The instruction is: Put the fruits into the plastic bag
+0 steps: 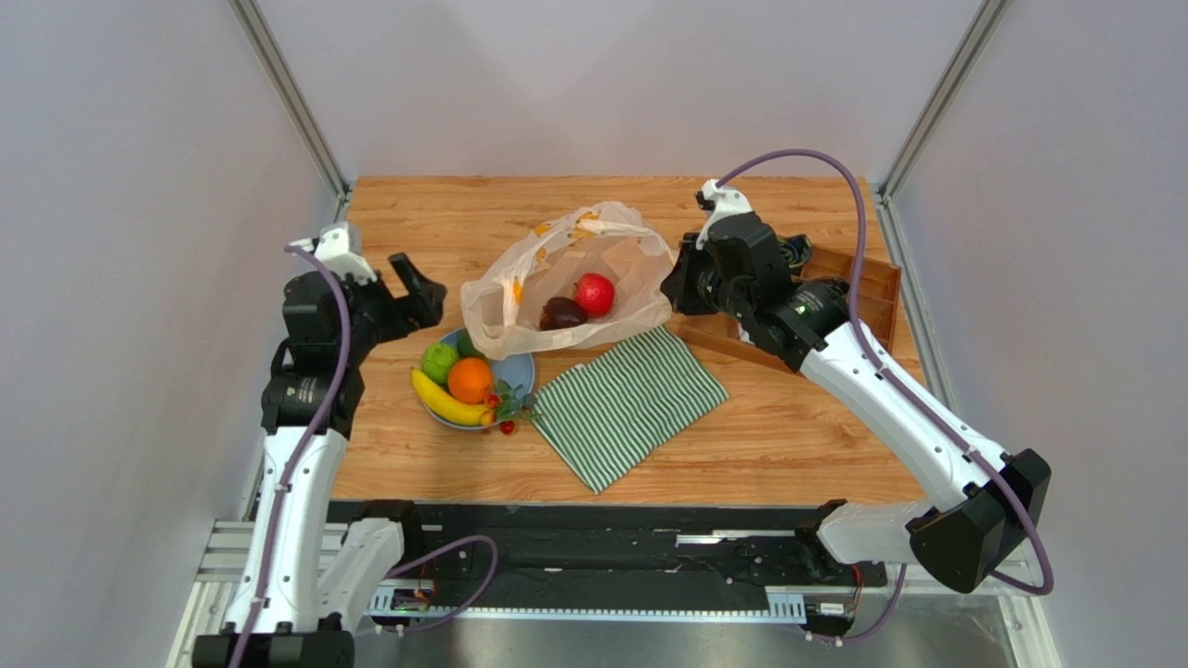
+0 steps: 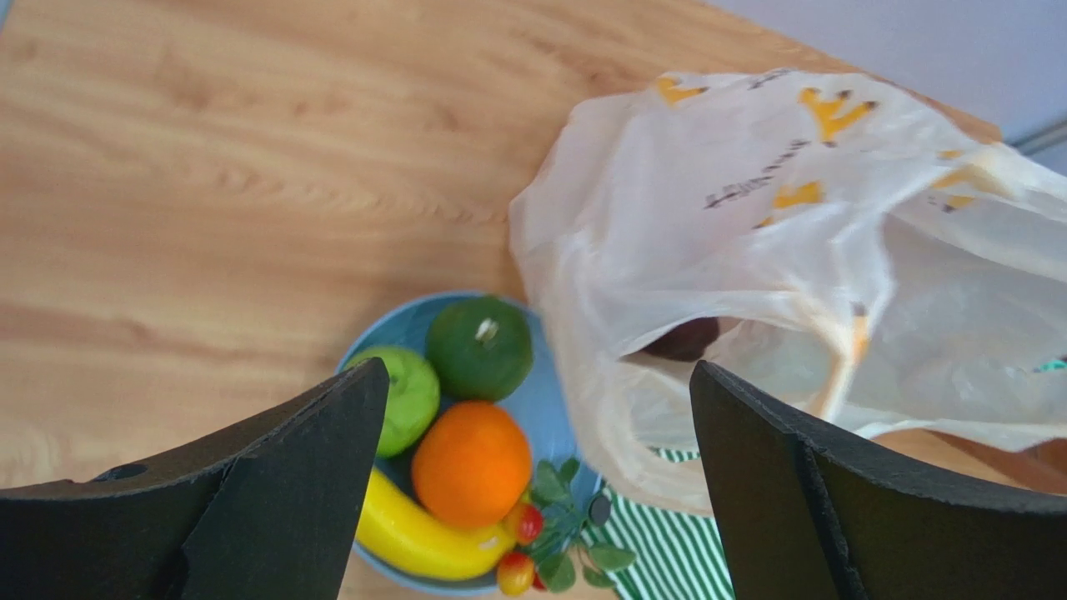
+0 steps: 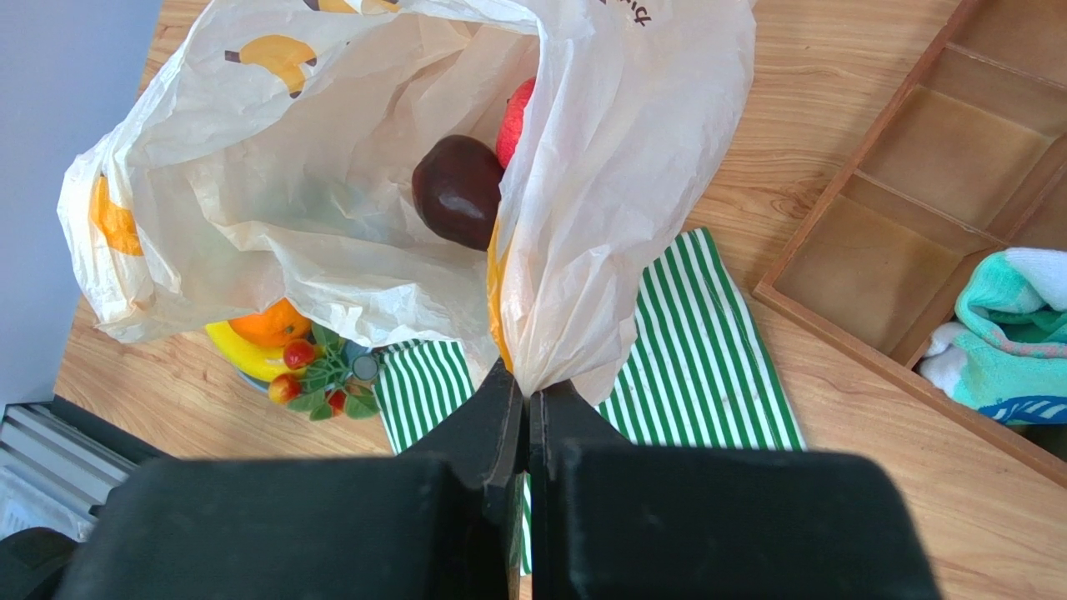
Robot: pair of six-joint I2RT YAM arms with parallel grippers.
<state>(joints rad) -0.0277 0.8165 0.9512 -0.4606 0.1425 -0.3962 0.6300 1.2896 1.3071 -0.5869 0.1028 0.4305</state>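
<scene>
Sprawling at centre frame, the plastic bag (image 1: pixel 558 272) holds a red apple (image 1: pixel 594 294) and dark fruit (image 1: pixel 561 313), overlapping the blue plate (image 1: pixel 519 370) of banana (image 1: pixel 444 401) and orange (image 1: pixel 469 379). A striped cloth (image 1: pixel 628 404) lies below. The right gripper (image 3: pixel 526 398) pinches the bag's edge; the left gripper (image 2: pixel 539 388), jaws apart, hovers left.

Bright, even, diffuse light with clean colours.
Shadows on the worktop (image 1: pixel 781 418) are soft and faint. The overhead view is sharp. The wrist views soften their own near gripper fingers (image 2: pixel 251 500), and the plastic bag (image 2: pixel 777 250) glows translucent without hard glare.
</scene>
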